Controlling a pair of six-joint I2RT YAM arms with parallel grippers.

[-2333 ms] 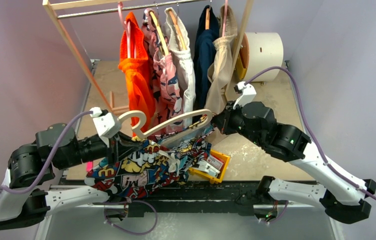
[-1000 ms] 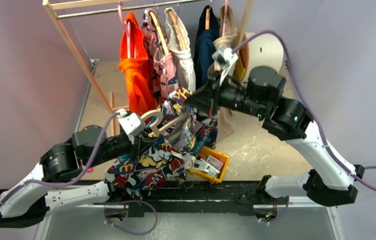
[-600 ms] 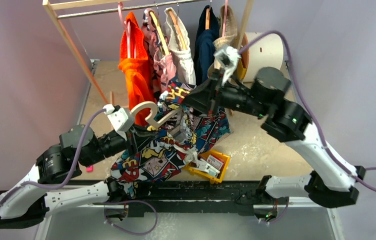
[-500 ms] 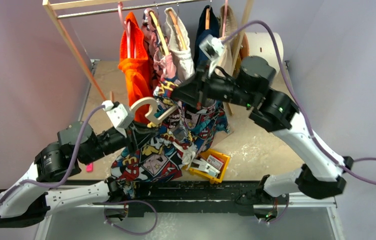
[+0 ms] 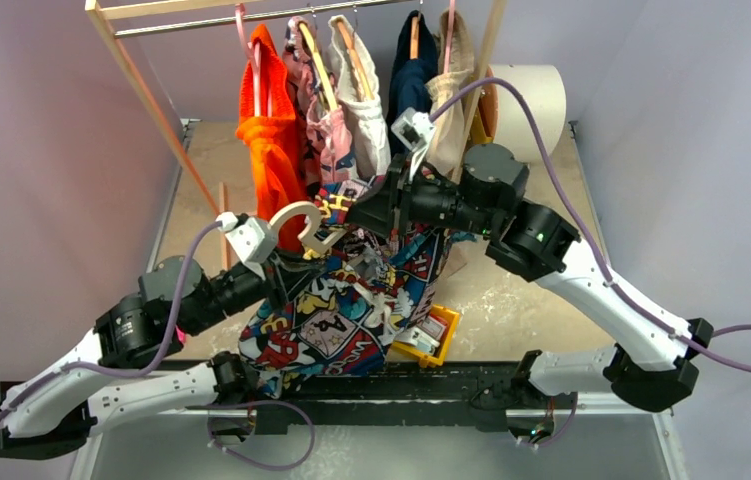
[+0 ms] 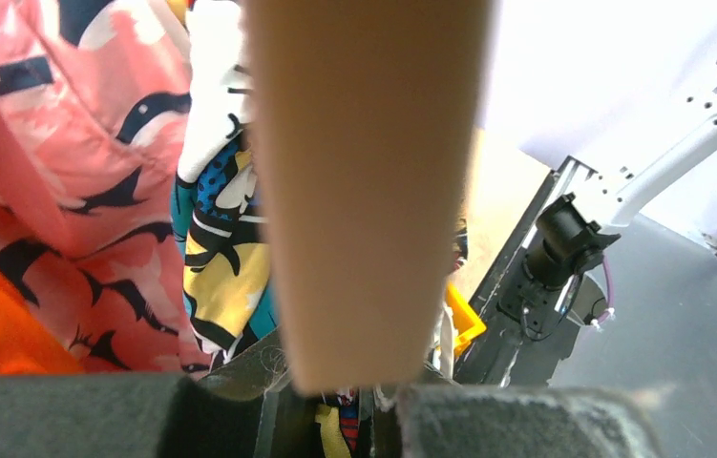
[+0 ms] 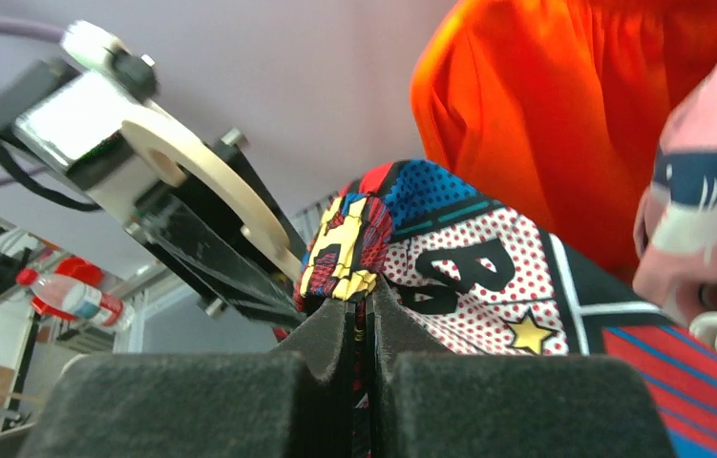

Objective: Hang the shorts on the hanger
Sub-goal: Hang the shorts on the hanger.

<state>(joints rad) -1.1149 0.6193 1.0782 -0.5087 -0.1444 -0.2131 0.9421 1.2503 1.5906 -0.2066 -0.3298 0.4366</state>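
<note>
The comic-print shorts (image 5: 336, 310) hang in a bunch between both arms, draped round the pale cream hanger (image 5: 303, 226), whose hook pokes up at the left. My left gripper (image 5: 286, 265) is shut on the hanger just below the hook; in the left wrist view the hanger (image 6: 364, 191) fills the middle, clamped at my gripper (image 6: 349, 396), with the shorts (image 6: 225, 258) behind it. My right gripper (image 5: 359, 212) is shut on the top edge of the shorts; the right wrist view shows its jaws (image 7: 364, 320) pinching a fold of the shorts (image 7: 474, 277), beside the hanger (image 7: 216, 186).
A wooden clothes rack (image 5: 146, 95) stands behind, with an orange garment (image 5: 271, 150), a pink patterned one (image 5: 326, 140) and several others on hangers. A yellow box (image 5: 433, 335) lies on the table under the shorts. A white roll (image 5: 529, 95) stands at the back right.
My right arm has swung left and risen, carrying the shorts' top edge over toward the hanger's hook. My left arm has pushed the hanger forward and to the right. Both grips are unchanged.
</note>
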